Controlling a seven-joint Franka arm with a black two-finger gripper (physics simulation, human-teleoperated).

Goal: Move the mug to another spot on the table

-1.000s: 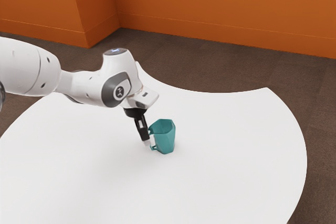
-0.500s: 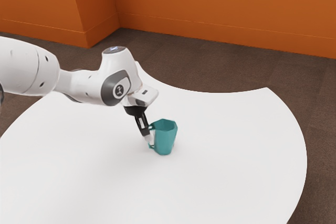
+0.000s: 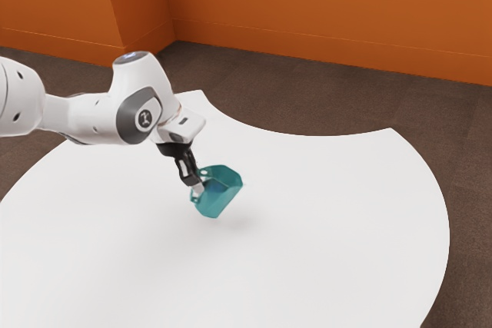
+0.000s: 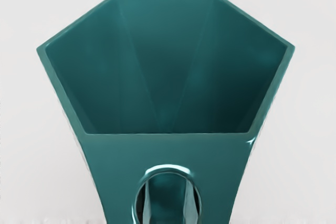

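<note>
Firmly, end effector (image 3: 197, 188) grips glossy teal hexagonal mug (image 3: 219, 196) (tilted) by its handle (image 4: 167, 195).

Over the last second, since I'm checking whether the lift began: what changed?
The gripper, shut on the handle of the teal mug, lifted it off the white table and carried it toward the exterior view's left, tilting it. The grip on the handle stayed as it was.

The mug (image 4: 168, 77) looks like smooth, faintly glossy glazed ceramic; the surface (image 3: 346, 213) is matt white; my arm (image 3: 77, 117) is glossy plastic.
</note>
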